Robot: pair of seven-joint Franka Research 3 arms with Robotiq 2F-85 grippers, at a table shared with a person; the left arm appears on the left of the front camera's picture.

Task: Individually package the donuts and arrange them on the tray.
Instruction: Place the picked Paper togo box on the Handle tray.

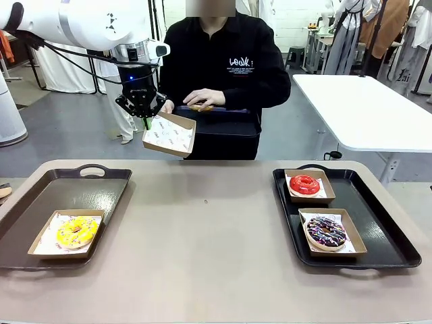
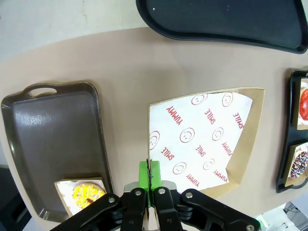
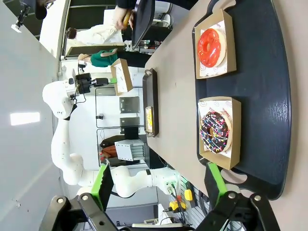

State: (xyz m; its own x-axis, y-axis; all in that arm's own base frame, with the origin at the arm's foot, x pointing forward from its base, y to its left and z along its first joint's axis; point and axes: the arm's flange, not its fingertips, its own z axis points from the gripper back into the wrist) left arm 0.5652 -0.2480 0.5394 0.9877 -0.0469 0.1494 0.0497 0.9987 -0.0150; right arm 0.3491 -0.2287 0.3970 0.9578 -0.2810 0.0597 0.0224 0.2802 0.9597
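We see the left gripper [image 1: 146, 122] raised above the table [image 1: 202, 236] near its far edge, jaws pinched tight on the rim of an empty paper-lined box [image 1: 169, 135], which hangs tilted toward the person. In the left wrist view the green pads [image 2: 144, 174] clamp the box edge w/ the printed liner facing the camera. The person's hand [image 1: 202, 99] sits on a yellow donut [image 1: 199, 106] just behind that box, over a dark tray they hold. Rel. to the table: left tray [image 1: 74, 189] carries the yellow sprinkled donut [image 1: 76, 231] in its box at the near end; right tray [image 1: 358, 202] carries the red donut [image 1: 304, 184] boxed at the far end & the chocolate sprinkled donut [image 1: 327, 232] boxed just nearer us. The right gripper [image 3: 159, 185] hovers w/ fingers spread wide, holding nothing, off beyond the side of the right tray.
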